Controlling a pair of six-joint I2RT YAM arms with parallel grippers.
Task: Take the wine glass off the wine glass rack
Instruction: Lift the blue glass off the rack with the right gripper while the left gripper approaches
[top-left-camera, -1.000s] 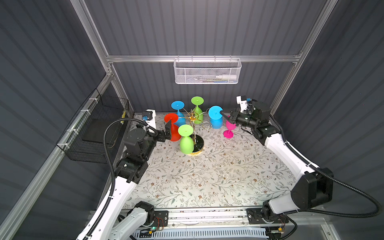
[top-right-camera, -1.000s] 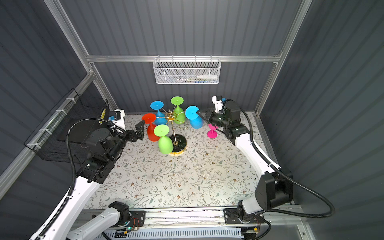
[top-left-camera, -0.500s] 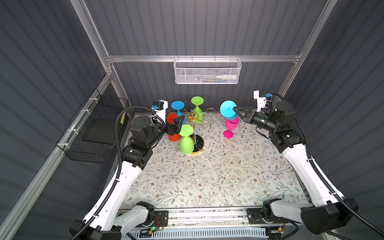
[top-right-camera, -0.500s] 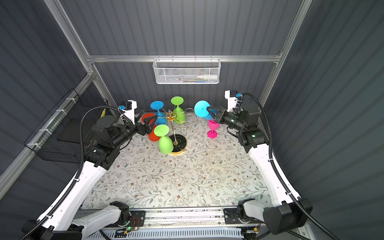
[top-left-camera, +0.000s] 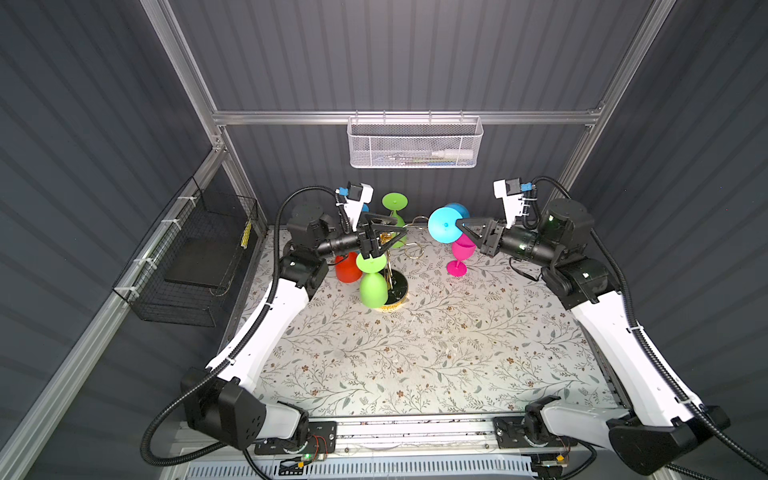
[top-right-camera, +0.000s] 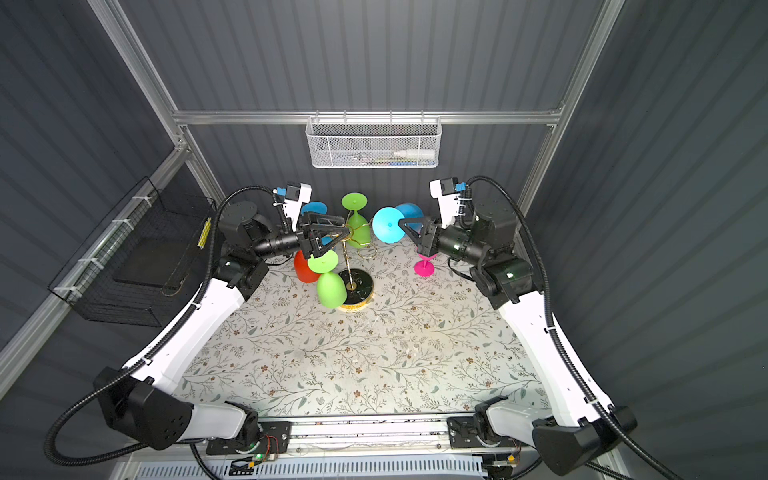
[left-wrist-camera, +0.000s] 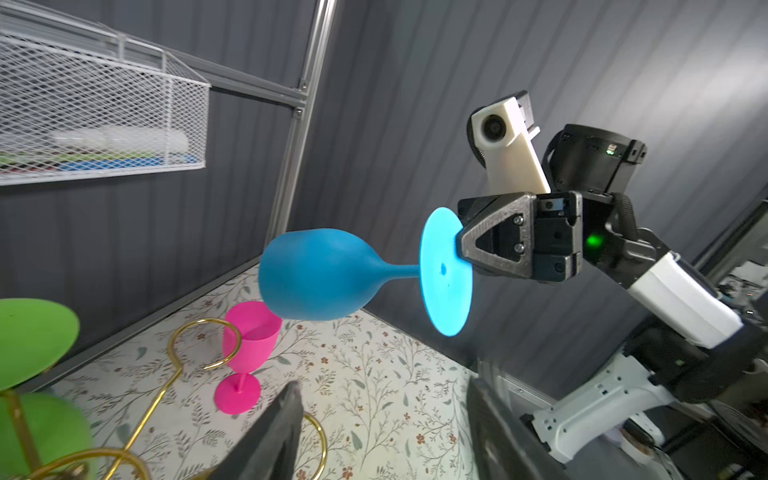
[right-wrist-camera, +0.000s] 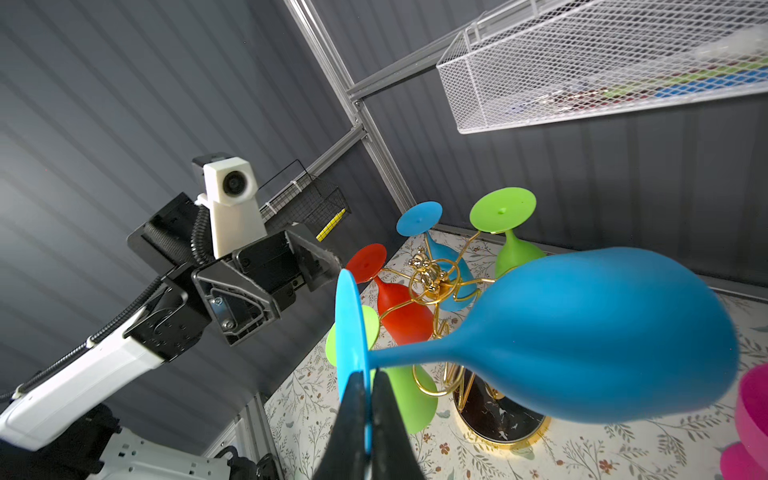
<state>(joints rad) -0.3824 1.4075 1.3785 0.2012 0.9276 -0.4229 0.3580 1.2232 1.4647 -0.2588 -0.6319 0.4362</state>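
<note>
The right gripper (left-wrist-camera: 460, 245) is clamped on the foot rim of the blue wine glass (left-wrist-camera: 316, 274). The glass is held sideways in the air, clear of the wine glass rack (top-right-camera: 360, 287) and above the pink glass (left-wrist-camera: 249, 340) (which stands upright on the bench (top-left-camera: 415, 353)). The left gripper (left-wrist-camera: 384, 380) is partly open with nothing between its jaws, close to the rack's top loops.

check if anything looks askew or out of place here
The blue wine glass hangs sideways in the air off the wine glass rack, pinched only at the edge of its foot by the right gripper. A pink wine glass stands alone on the table. Nothing looks spilled or broken.
</note>
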